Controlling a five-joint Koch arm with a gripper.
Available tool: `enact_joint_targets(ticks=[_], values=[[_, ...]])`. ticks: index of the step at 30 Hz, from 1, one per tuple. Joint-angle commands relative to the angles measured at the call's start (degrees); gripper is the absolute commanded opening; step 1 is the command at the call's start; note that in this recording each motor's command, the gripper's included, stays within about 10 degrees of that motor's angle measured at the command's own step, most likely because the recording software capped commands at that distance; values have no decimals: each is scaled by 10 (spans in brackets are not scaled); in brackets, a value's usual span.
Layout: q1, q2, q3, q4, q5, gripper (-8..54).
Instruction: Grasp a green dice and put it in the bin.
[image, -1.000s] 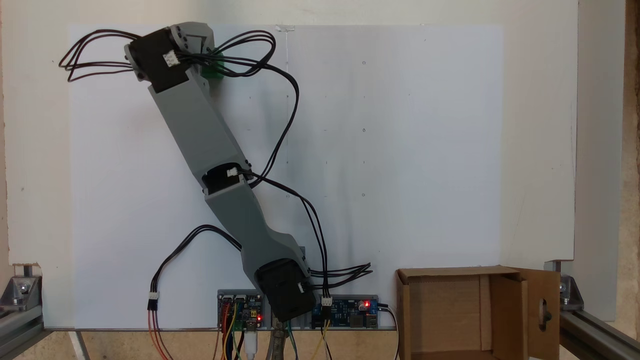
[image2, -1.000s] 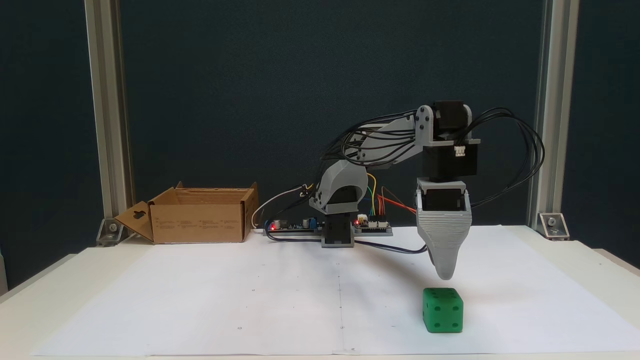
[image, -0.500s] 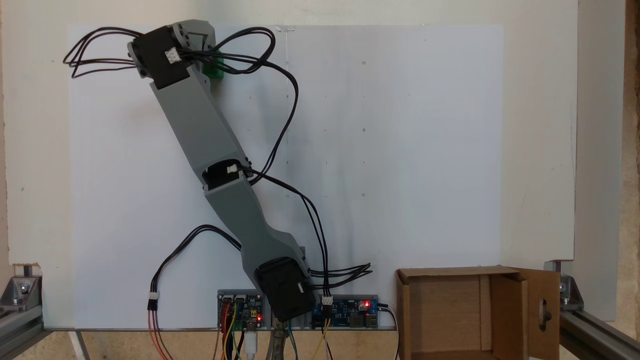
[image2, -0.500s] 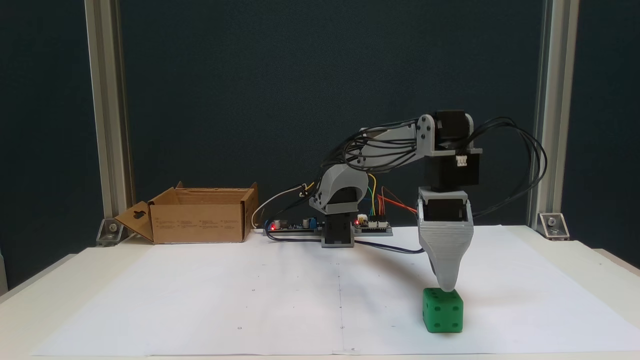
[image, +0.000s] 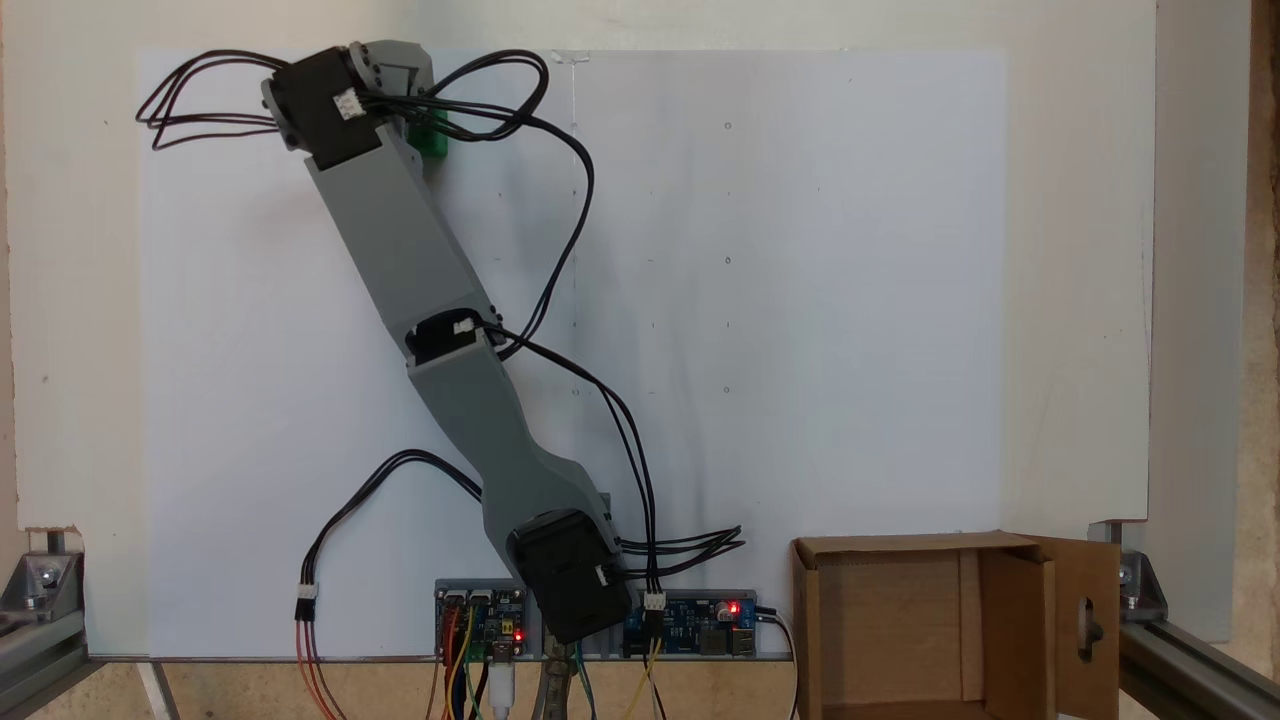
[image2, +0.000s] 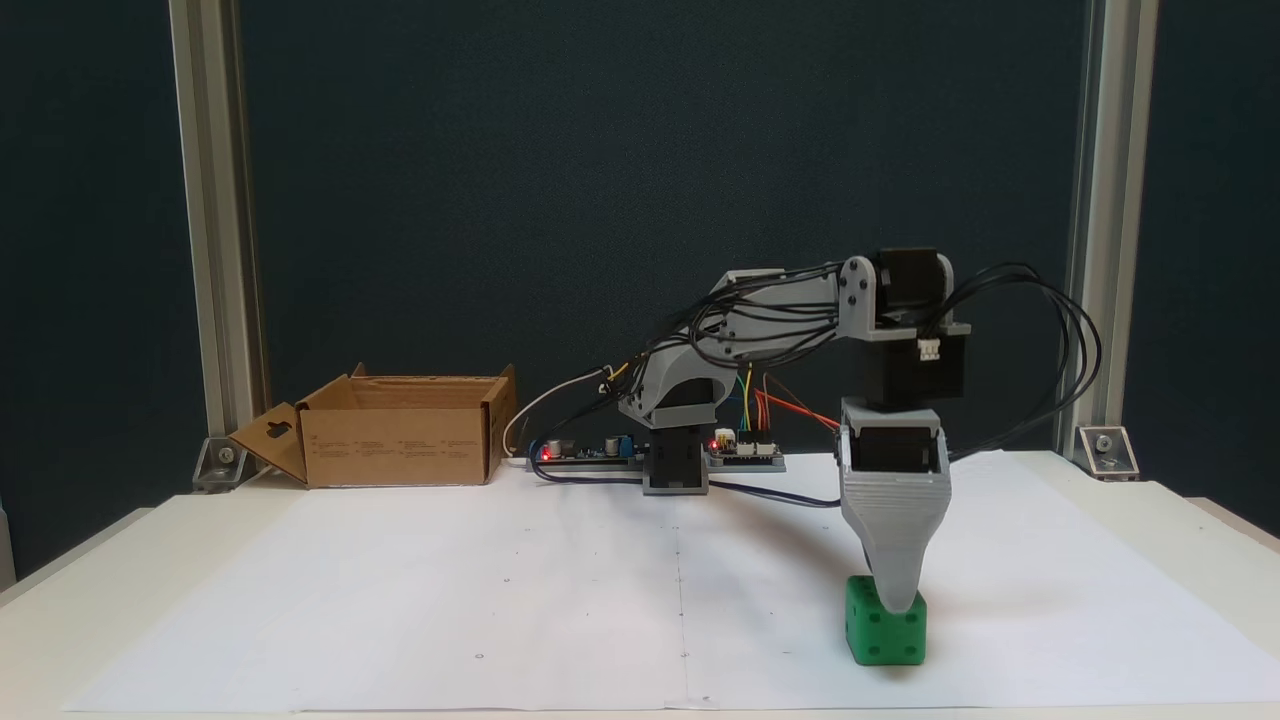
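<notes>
The green dice (image2: 884, 636) rests on the white paper sheet at the front right; from above a sliver of the dice (image: 433, 141) peeks out beside the wrist at the top left. My gripper (image2: 897, 602) points straight down over it. Its grey front jaw overlaps the upper half of the dice's near face. The other jaw lies behind it, so the gap between them is hidden. The bin (image2: 398, 446), a brown cardboard box with a keyhole flap, stands at the back left beside the arm's base; from above the bin (image: 1016, 620) sits at the bottom right.
Circuit boards (image2: 745, 451) with red lights and loose black cables (image2: 1060, 340) flank the arm's base (image2: 676, 465). Aluminium posts (image2: 1095, 200) frame the table. The white paper sheet (image: 800, 300) covers most of the tabletop.
The gripper has come down from a little above the dice until its front jaw reaches over the dice's upper half. The dice has not moved.
</notes>
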Motion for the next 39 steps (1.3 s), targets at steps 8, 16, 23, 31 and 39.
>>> enact_joint_targets(ticks=[8, 16, 23, 31, 39], values=[[4, 4, -43, -1, 39, 432], [8, -13, -42, -1, 38, 430], [7, -25, -42, -3, 38, 422], [5, -33, -42, -5, 38, 413], [1, -40, -42, -11, 38, 380]])
